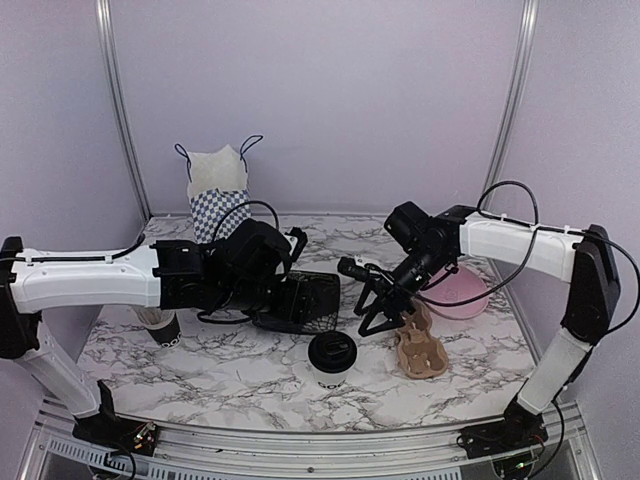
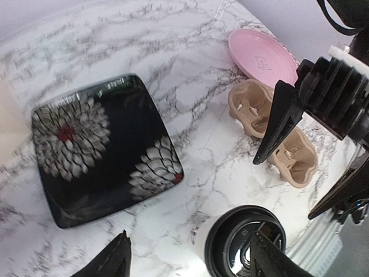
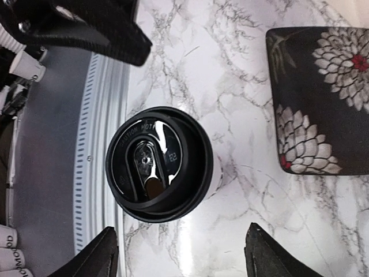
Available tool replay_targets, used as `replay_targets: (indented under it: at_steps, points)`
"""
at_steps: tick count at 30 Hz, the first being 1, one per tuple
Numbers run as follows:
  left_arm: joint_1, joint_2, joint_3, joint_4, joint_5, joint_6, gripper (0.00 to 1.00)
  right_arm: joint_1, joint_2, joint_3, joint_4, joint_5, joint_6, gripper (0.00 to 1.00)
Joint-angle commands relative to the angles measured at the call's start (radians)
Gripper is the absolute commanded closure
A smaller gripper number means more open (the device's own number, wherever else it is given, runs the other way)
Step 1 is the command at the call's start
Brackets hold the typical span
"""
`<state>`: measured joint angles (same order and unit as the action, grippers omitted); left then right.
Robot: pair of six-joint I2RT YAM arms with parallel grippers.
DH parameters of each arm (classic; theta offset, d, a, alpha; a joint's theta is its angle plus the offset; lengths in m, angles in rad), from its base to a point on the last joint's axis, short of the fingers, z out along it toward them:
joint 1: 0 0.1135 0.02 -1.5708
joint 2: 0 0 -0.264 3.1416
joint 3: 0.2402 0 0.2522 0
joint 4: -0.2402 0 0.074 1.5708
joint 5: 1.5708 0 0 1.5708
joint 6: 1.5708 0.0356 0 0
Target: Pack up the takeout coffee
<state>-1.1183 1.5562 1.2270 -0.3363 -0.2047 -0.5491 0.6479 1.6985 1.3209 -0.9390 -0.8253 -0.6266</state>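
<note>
Coffee (image 1: pixel 331 358) upright on desk (image 1: pixel 200 375), front centre, between plate (image 2: pixel 104 150) and carrier (image 1: pixel 421 348). Right gripper (image 3: pixel 181 259) spread wide above it, empty. Left gripper (image 2: pixel 187 259) also spread, empty, near plate.

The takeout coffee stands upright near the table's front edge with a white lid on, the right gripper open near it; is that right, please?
Nearly: the right wrist view shows the lid on the takeout coffee is black, not white. Otherwise yes: upright near the front edge, right gripper open nearby.
</note>
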Motion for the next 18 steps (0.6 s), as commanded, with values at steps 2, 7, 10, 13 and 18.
replay_targets:
  at_steps: [2,7,10,13,18]
  points:
    - [0.031,-0.093,0.127,-0.049,-0.235,0.223,0.17,0.061,-0.102,0.053,0.078,0.227,-0.179,0.19]
    - [0.058,-0.107,0.226,-0.031,-0.309,0.305,0.11,0.103,-0.105,0.088,0.05,0.237,-0.264,0.1]
    - [0.066,-0.128,0.231,-0.001,-0.317,0.303,0.11,0.152,-0.095,0.102,0.032,0.251,-0.292,0.07]
    - [0.066,-0.158,0.203,0.032,-0.3,0.295,0.11,0.193,-0.07,0.114,0.033,0.274,-0.291,0.06]
    - [0.066,-0.206,0.156,0.043,-0.301,0.265,0.11,0.25,-0.023,0.127,0.04,0.32,-0.274,0.07]
